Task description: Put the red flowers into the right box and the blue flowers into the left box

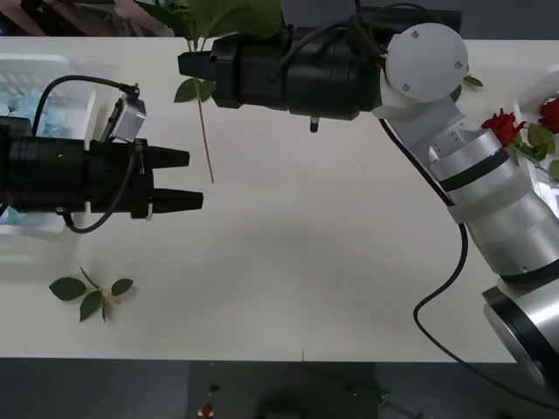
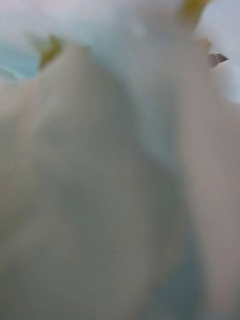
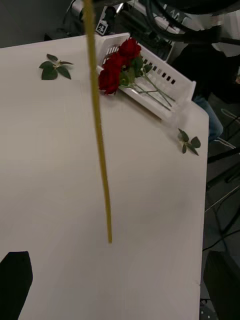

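Right claw [image 1: 185, 65] gripping blue flower stem [image 1: 206, 131], hanging vertical, tip downward

Table centre [image 1: 332, 253] free — hanging stem [image 1: 206, 131] before left gripper [image 1: 194, 179].

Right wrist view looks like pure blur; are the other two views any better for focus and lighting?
Right wrist view: out of focus throughout, a pale mass close against the lens. Front view: sharp and evenly lit, the hanging stem crisp against the table. Left wrist view: the red flowers in focus, soft shadows, no glare.
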Controlling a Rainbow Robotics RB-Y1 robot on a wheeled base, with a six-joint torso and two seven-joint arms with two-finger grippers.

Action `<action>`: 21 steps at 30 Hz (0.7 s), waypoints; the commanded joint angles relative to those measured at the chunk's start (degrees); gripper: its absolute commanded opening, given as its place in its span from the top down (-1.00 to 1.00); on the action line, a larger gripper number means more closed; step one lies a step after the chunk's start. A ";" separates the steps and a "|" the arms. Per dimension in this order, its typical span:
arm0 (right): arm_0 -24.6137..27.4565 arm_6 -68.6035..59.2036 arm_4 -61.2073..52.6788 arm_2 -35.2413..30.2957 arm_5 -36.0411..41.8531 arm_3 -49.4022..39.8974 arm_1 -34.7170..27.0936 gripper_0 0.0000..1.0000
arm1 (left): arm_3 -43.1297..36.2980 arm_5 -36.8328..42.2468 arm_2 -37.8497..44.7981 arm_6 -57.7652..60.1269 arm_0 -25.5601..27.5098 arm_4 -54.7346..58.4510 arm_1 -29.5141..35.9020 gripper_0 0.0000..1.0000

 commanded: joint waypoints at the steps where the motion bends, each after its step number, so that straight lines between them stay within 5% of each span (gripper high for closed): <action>1: -0.61 1.41 0.52 -0.06 -0.68 -1.11 0.27 1.00 | -2.60 -0.76 0.48 -1.66 -1.80 2.21 -1.08 -1.00; 6: -0.61 1.33 0.61 0.11 -0.68 -1.11 0.27 1.00 | -2.60 -2.69 -0.66 -1.57 -2.68 3.97 -5.29 -0.98; 7: -0.61 1.33 0.52 0.11 -0.68 -1.11 0.27 1.00 | -2.60 -3.84 -0.57 -1.57 -2.50 3.62 -6.35 -0.25; 9: -0.61 1.24 0.52 0.11 -0.68 -1.11 0.27 1.00 | -2.60 -5.51 -0.57 -1.57 -2.32 2.65 -7.76 0.81; 10: -0.61 1.24 0.52 0.11 -0.68 -1.11 0.36 1.00 | -2.51 -6.21 -0.57 -1.57 -2.24 2.39 -8.28 1.00; 21: -0.70 0.71 0.52 0.46 -0.68 -1.19 0.27 1.00 | -2.51 -9.46 -0.57 -1.57 -2.24 0.19 -10.39 1.00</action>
